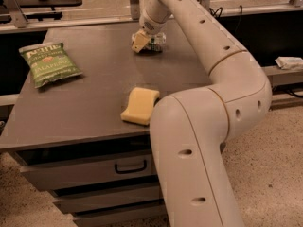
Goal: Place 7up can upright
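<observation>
Nearest on the matte grey table (94, 112) lies the yellow sponge (140, 105), a soft porous slab, with the crinkly green chip bag (49, 63) beyond it to the left. Farther behind the sponge the gripper (144, 40) sits low against the 7up can (156, 41), a small glossy metal cylinder; whether it is clamped on the can cannot be told. Released while tilted, the slick round can would likely topple and roll

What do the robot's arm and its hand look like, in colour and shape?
The arm is thick, rounded and cream-white, with small dark oval holes along its segments. The hand, far across the table by the 7up can, is pale tan.
</observation>
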Available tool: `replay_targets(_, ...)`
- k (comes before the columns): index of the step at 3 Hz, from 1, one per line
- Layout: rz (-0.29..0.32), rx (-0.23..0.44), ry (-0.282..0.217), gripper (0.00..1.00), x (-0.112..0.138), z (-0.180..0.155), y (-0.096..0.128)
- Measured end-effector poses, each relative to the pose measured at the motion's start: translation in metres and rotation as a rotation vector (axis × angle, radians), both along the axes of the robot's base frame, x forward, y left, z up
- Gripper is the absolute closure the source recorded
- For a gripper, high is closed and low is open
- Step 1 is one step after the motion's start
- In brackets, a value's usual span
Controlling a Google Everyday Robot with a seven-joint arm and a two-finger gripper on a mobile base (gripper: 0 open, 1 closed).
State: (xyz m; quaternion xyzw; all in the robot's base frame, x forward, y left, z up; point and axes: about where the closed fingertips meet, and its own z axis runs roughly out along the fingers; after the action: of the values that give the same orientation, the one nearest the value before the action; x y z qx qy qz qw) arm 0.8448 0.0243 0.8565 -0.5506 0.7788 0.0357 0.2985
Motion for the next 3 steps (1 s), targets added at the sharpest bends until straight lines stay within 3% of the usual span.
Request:
replay_targets(1,0.029,0.074,-0.048,0.84,-0.009,0.036,-0.006)
replay_targets(2,0.066,0.224,-0.103,1.0,-0.032,0.082,-0.025)
replay_targets(3,0.118,0.443,-0.148,1.0,-0.061,0.114,-0.052)
